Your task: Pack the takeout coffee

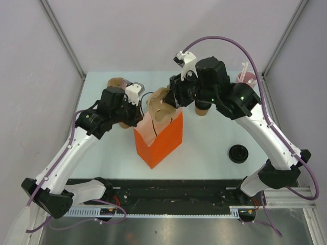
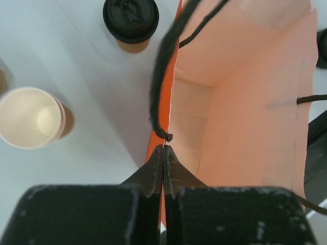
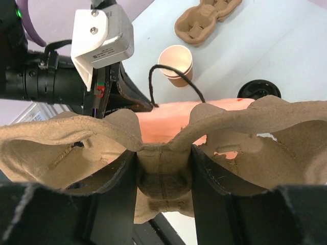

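Your left jaws pinch bag rim, pressed together, likely to keep mouth open; your right jaws clamp tray by centre ridge above mouth, probably going in first; lidded cup and lidless cup on table beside bag, unpacked.

The orange bag is smooth matt paper. The cup tray is rough, fibrous moulded pulp; the cup lid is black plastic with a slight sheen, and the desk looks smooth.
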`<state>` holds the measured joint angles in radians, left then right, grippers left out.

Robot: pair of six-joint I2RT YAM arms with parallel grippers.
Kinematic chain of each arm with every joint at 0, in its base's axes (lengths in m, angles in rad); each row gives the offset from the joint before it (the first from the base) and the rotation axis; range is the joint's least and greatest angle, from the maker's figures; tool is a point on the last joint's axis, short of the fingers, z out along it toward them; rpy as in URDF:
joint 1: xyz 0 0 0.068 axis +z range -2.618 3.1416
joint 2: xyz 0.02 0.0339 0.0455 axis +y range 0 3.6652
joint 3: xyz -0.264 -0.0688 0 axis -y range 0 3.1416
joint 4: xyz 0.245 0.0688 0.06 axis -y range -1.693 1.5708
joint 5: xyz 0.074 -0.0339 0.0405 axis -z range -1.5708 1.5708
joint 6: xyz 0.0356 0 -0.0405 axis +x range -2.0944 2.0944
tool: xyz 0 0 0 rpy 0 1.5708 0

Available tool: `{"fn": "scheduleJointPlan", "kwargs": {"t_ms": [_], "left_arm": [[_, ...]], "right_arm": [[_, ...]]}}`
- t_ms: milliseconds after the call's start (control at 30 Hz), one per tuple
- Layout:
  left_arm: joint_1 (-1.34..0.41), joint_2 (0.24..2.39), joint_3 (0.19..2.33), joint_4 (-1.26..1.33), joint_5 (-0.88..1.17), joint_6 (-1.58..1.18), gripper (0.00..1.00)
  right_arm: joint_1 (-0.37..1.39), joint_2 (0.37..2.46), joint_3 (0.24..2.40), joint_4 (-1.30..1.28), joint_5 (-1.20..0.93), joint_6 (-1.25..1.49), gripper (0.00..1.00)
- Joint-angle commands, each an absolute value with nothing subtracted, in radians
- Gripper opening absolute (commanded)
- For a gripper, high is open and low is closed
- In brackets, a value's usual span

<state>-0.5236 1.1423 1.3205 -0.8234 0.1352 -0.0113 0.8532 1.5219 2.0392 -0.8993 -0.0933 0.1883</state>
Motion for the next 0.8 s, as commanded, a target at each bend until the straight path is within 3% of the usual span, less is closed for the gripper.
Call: {"fn": "scheduleJointPlan", "kwargs": {"t_ms": [0,367,400,433,533,767], "left_arm": [[-0.525,1.129,1.292,-0.795,0.089,-0.307,0.0],[-0.526,1.15,1.285,-0.805,0.112,-0.561,0.01],[-0.526,1.155,1.289,-0.807,0.142,-0.557,0.09],[-0.525,1.155,1.295,-0.805,0.144,-0.549,0.27],[-0.526,1.146,1.313,-0.805,0.144,-0.499,0.47],[-0.525,1.124,1.357,-0.798,0.199,-0.416,0.71]], "right_arm": [[0.792,1.558,2.12,-0.873,-0.21,0.114,0.0],[0.723,1.643,2.236,-0.923,-0.339,0.011,0.0],[0.719,1.675,2.276,-0.951,-0.331,0.011,0.0],[0.721,1.693,2.302,-0.971,-0.312,0.017,0.0],[0.745,1.75,2.377,-1.02,-0.266,0.02,0.0],[0.736,1.767,2.402,-0.991,-0.275,0.003,0.0]]}}
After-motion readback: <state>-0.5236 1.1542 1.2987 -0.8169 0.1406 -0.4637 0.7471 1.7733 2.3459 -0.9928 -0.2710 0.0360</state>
